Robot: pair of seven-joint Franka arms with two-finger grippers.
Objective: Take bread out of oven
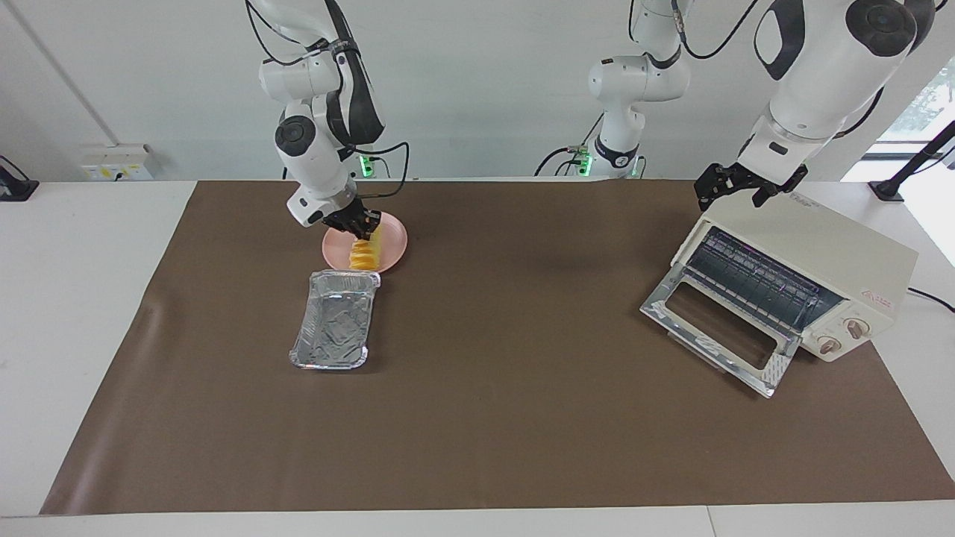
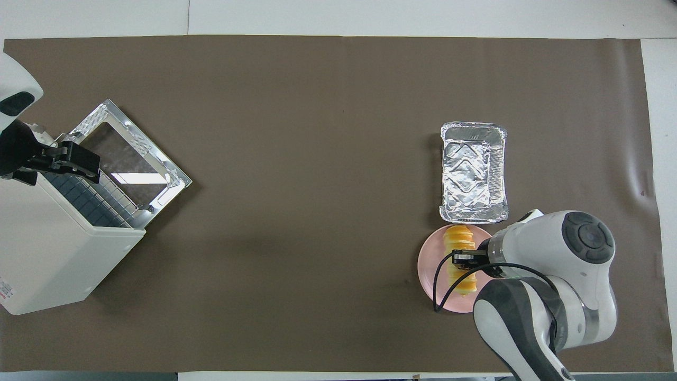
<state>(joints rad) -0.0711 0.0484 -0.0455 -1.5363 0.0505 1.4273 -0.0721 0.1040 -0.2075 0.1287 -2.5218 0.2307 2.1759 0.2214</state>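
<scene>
Bread [image 1: 364,250] out of oven [image 1: 791,276], lying on pink plate [image 1: 394,240]; right hand [image 1: 357,223] at it, grip unclear; left hand [image 1: 735,188] wide over oven; only release left.

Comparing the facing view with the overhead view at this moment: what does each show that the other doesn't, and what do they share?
Only the facing view shows the oven's two knobs and the front of its wire rack, both arms up to their bases, a third arm by the wall, and the left gripper raised above the oven top. Only the overhead view shows the bread lengthwise on the pink plate. Both show the oven door folded open, the empty tray beside the plate, and the right gripper at the bread.
</scene>
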